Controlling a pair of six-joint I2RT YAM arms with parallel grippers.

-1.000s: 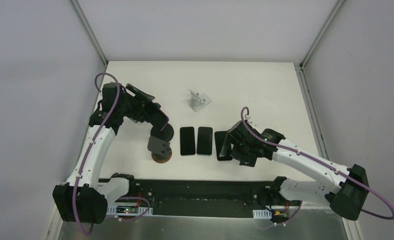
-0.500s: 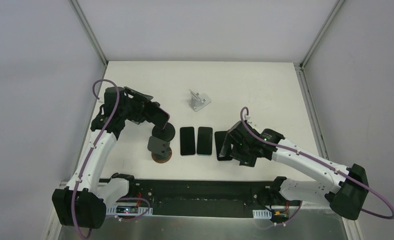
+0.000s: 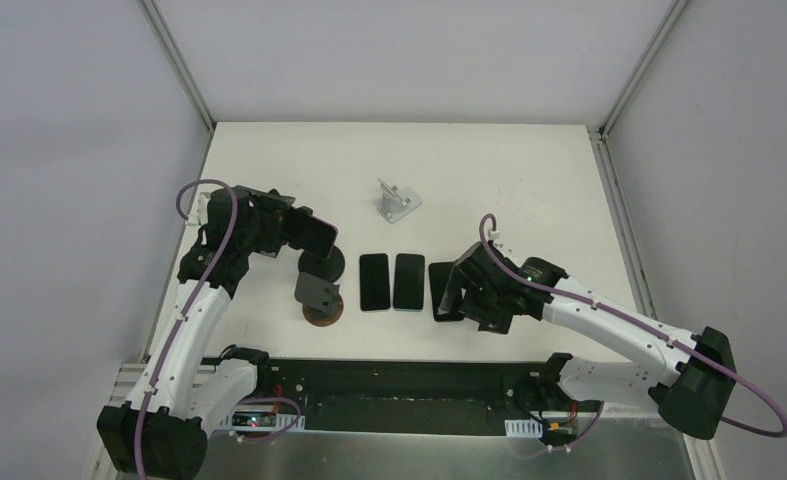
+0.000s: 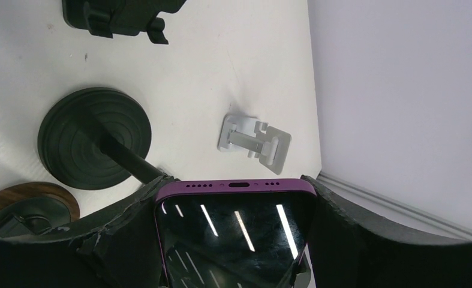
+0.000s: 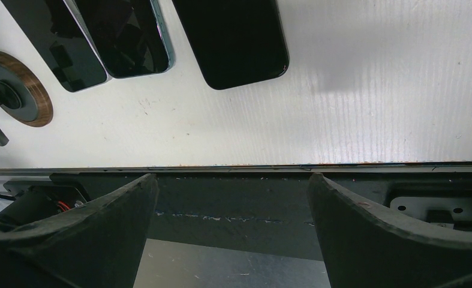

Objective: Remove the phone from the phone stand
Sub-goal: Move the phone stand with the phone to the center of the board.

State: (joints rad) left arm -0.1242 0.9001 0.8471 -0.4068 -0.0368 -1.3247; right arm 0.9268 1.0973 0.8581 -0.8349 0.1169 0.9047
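The phone (image 4: 236,234) showed a glossy glass face that mirrored strips of light, inside a smooth purple frame with a satin sheen. The fingers (image 4: 347,240) of the left claw (image 4: 233,252) looked matt black, with rough, chipped edges. The black stand (image 4: 92,144) had a matt base ringed with fine ridges, plastic by its look. Another round base (image 5: 17,90) had a wood-grained rim around a dark matt middle. The small folding stand (image 4: 254,138) looked like pale brushed metal. The three flat phones (image 5: 233,36) were glossy black. The table (image 5: 371,108) was white, matt and faintly ribbed.
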